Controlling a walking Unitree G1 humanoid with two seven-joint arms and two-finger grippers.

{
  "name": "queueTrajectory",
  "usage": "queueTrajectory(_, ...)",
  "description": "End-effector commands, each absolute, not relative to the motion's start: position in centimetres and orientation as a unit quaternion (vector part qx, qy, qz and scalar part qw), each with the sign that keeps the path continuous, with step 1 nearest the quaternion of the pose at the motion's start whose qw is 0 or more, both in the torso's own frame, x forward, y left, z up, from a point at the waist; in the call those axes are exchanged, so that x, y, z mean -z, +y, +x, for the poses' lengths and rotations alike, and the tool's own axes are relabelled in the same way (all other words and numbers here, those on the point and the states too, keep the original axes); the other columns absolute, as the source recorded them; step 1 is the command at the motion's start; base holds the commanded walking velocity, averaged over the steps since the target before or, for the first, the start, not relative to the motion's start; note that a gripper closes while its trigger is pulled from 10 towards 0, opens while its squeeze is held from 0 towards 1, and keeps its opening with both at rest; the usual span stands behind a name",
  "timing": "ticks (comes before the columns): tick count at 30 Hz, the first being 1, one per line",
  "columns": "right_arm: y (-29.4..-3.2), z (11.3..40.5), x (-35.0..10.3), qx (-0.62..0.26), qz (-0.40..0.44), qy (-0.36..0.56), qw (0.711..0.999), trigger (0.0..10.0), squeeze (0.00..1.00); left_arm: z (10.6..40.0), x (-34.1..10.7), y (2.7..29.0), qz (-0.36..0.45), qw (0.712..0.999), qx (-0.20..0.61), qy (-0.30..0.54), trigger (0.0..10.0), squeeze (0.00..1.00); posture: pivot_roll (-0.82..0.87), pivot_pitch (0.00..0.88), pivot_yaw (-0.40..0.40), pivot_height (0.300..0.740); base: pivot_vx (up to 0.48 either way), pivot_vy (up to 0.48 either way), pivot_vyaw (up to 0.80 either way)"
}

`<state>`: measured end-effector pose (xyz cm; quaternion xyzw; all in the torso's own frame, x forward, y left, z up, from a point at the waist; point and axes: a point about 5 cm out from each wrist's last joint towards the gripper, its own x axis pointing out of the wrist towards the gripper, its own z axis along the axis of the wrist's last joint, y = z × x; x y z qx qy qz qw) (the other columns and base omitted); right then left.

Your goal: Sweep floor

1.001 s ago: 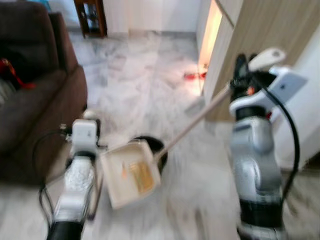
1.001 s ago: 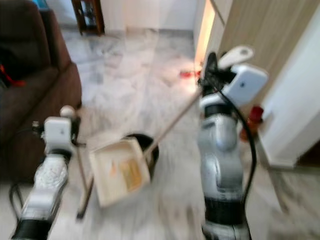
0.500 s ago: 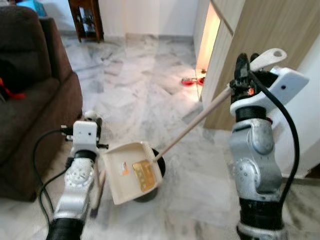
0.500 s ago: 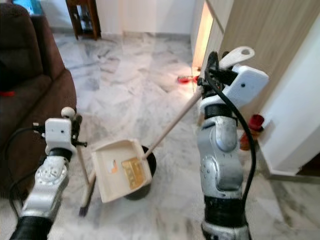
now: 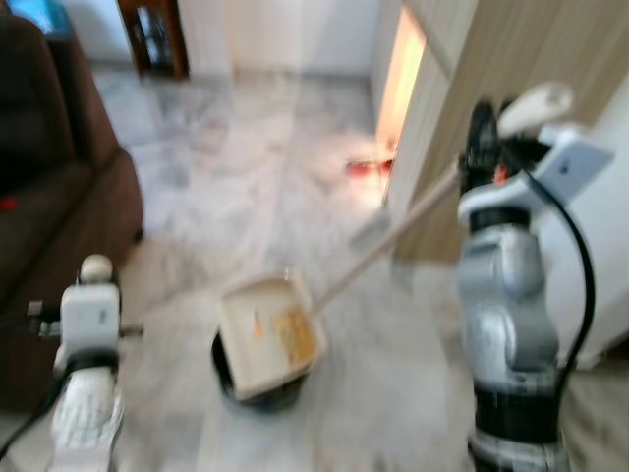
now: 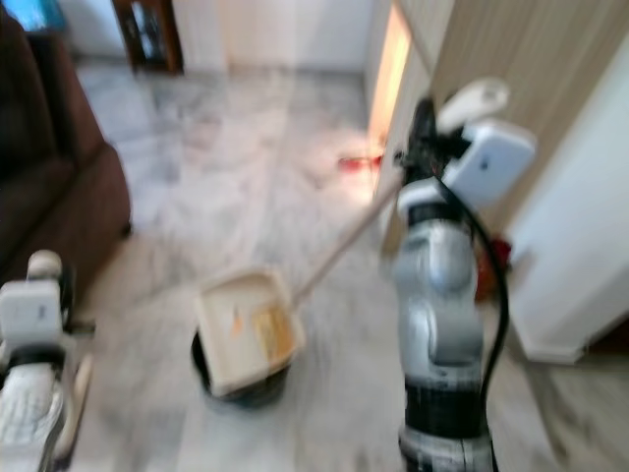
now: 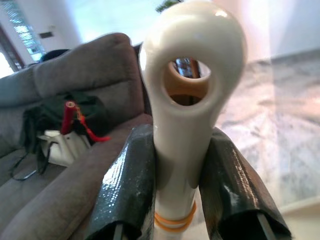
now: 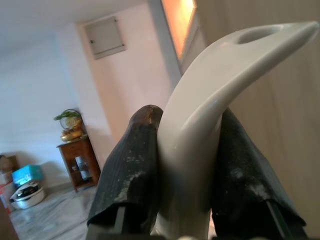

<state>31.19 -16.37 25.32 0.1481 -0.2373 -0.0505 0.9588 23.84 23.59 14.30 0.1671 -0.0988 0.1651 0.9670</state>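
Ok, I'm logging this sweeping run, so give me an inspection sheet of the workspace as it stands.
Surface: grey-white marble floor; views blurred.
Job's things: cream dustpan tilted over a black bin, yellowish label inside; its long handle rises to the right hand. Broom handle in the left hand.
Clutter: red item on floor by the lit doorway.
Hands: left hand shut on broom handle; right hand shut on the dustpan handle's top.
Cables: black cable along right arm.
Surroundings: brown sofa, wooden wall panel.

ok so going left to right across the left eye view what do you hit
sofa → left gripper on the broom handle → dustpan over the black bin → right gripper on the dustpan handle
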Motion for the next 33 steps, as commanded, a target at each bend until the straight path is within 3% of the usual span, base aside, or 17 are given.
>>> queueTrajectory(1,-15.5,30.8,-27.1,0.030,0.157,-0.274,0.948,10.0,0.00,23.6,-15.5,23.0,0.165,0.966,-0.155,-0.123,10.0,0.00,0.03,0.000,-0.031,0.740,0.000,0.000,0.00)
queueTrajectory(33,-14.2,30.6,-27.5,0.008,0.137,-0.286,0.948,10.0,0.00,24.1,-15.7,22.4,0.175,0.967,-0.147,-0.114,10.0,0.00,0.03,0.000,-0.033,0.740,0.000,0.000,0.00)
